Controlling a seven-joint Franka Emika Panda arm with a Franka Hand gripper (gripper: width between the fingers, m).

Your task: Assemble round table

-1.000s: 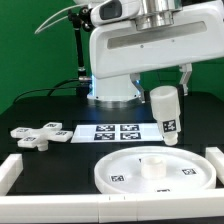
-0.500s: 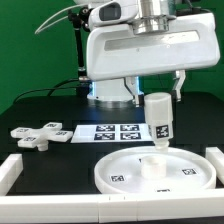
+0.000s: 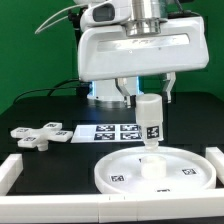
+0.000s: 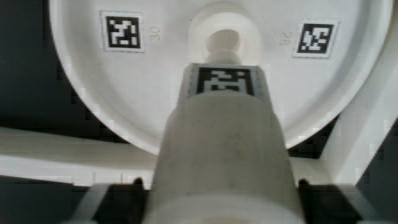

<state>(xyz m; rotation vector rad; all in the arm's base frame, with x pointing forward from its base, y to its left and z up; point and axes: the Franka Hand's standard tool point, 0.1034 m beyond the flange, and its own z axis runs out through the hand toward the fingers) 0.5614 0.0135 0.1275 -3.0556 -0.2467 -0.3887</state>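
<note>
Exterior: claw (image 3: 148,98) pinching leg (image 3: 149,118) upright, tip just above hub (image 3: 153,160) of disc (image 3: 112,172), contact unclear. Disc flat on desk (image 3: 60,150). Foot (image 3: 35,133) lies apart on the exterior view's left, unfitted.
Wrist: leg (image 4: 214,130) lined up on hub (image 4: 222,42). Nothing visibly joined yet; leg seating, then foot, remain.

leg (image 3: 149,119) now lower, over disc (image 3: 105,166) ctr

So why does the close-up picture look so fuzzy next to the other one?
Wrist view: the short white cylindrical leg fills the frame so near the lens that it looks soft and stretched; the large white round disc beyond is mildly blurred too. Exterior view: sharper, evenly lit, white parts bright against the dark table, a bluish glow under the arm.
</note>
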